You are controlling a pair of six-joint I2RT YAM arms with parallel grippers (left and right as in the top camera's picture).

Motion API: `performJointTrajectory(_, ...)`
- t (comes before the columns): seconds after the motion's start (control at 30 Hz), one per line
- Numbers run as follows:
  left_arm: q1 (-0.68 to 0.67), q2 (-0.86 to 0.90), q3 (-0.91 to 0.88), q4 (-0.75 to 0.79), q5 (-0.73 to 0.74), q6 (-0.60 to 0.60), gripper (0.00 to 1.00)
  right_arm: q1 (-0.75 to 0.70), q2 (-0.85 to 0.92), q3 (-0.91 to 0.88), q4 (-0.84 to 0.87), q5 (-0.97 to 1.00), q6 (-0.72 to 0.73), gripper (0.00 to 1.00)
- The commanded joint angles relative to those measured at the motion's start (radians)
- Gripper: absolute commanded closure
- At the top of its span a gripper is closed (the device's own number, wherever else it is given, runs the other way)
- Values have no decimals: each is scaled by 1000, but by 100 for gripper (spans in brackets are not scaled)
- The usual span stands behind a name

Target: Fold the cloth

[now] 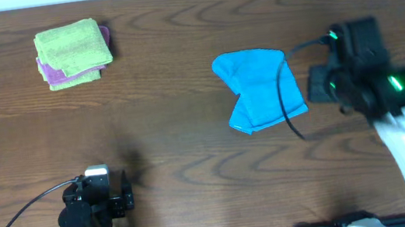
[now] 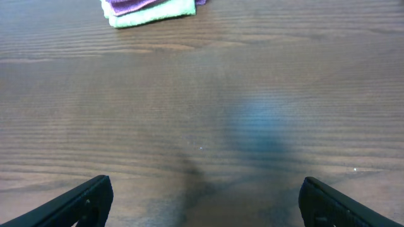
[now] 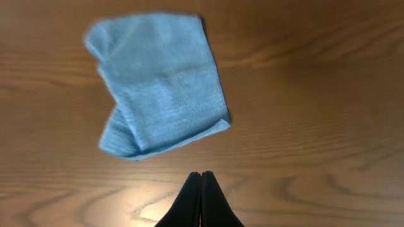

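Jaws together, right gripper [image 3: 201,180] hangs beside the cloth [image 3: 161,82]; left gripper [image 2: 205,189] sits spread wide.

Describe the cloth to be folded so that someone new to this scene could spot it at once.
On the dark wooden table, look right of centre, near the shut right gripper. The cloth lies there alone, rumpled and loosely doubled over. It is the only sky-blue piece; the lime-green and purple ones sit in a neat stack at the far left.

Plain sky-blue cloth [image 1: 256,91], lime-green cloth [image 1: 71,48] over purple cloth [image 1: 62,74], brown wood-grain table [image 1: 192,154]
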Motion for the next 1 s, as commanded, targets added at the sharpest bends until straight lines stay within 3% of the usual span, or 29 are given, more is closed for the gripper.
performJointTrajectory(0.0, 2, -6, -6, 0, -38, 11, 5, 14, -150, -81, -9, 8, -4, 98)
performJointTrajectory(0.1, 2, -6, -6, -2, -121, 10, 5, 17, -333, -172, -31, 10, 3, 98)
performJointTrajectory(0.37, 2, -6, -6, -35, -154, 11, 5, 17, -741, -304, -46, -8, 22, 98)
performJointTrajectory(0.53, 2, -6, -6, -31, -129, 10, 5, 17, -853, -366, -58, -8, 48, 98)
performJointTrajectory(0.73, 2, -6, -3, -22, 72, -34, 5, 17, -859, -398, -34, -34, 48, 98)
performJointTrajectory(0.77, 2, -6, -2, -21, 106, -53, 5, 17, -859, -398, -21, -34, 48, 96)
performJointTrajectory(0.83, 2, -6, -1, -7, 181, -80, 5, 17, -859, -398, 4, -34, 48, 72)
performJointTrajectory(0.9, 2, -6, -1, 16, 287, -96, 5, 17, -859, -398, 22, -34, 48, 60)
performJointTrajectory(0.97, 2, -6, -1, 37, 412, -107, 5, 17, -859, -398, 33, -34, 48, 30)
